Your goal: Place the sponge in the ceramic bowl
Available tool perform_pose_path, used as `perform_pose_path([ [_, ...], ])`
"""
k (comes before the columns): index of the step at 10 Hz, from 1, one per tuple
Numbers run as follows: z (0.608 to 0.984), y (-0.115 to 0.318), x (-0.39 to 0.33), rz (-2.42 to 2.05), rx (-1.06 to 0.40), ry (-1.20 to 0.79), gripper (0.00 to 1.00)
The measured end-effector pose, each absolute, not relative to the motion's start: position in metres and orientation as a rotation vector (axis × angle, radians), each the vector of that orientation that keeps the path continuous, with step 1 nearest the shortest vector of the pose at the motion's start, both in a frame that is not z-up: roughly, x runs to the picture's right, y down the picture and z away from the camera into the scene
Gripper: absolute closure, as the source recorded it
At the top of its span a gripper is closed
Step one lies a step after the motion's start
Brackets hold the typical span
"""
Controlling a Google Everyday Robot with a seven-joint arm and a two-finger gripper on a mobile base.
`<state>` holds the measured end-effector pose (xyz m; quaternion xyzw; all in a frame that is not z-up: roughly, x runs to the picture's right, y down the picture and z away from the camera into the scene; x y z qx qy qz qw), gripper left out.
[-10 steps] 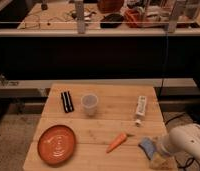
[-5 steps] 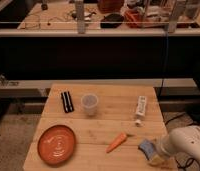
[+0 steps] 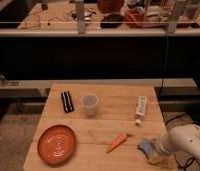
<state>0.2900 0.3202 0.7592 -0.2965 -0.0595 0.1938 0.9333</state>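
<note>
A wooden table seen from above and in front. My white arm reaches in from the near right corner, and my gripper sits at the table's near right edge, right against the sponge.

Over the last second almost nothing has changed. The arm has held its place in that corner, and the sponge has shifted only slightly, if at all. I judge that the sponge has made no real progress toward its goal in this time.

The sponge is a small blue-grey pad with rounded corners. It shows just left of my gripper, which partly covers it. I cannot tell whether I am gripping it or only resting against it.

The ceramic bowl, a wide, shallow orange-red dish, lies at the near left of the table, well apart from the sponge. Its ringed inside is bare. An orange carrot lies between the two, closer to the sponge.
</note>
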Motion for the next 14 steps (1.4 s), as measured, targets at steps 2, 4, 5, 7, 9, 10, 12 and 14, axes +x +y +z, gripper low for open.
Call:
perform_pose_path([
  [2, 0.7613, 0.3193, 0.2901, 0.389, -0.607, -0.126, 0.82],
  [4, 0.7628, 0.3174, 0.2897, 0.384, -0.607, -0.125, 0.76],
  [5, 0.7637, 0.3172, 0.2895, 0.384, -0.607, -0.125, 0.82],
  [7, 0.7644, 0.3164, 0.2894, 0.381, -0.607, -0.124, 0.92],
  [9, 0.7652, 0.3153, 0.2892, 0.375, -0.607, -0.124, 0.95],
  [10, 0.7657, 0.315, 0.289, 0.372, -0.607, -0.124, 0.95],
  [12, 0.7662, 0.3146, 0.289, 0.368, -0.607, -0.123, 0.95],
  [14, 0.7665, 0.3133, 0.2889, 0.361, -0.605, -0.122, 0.95],
])
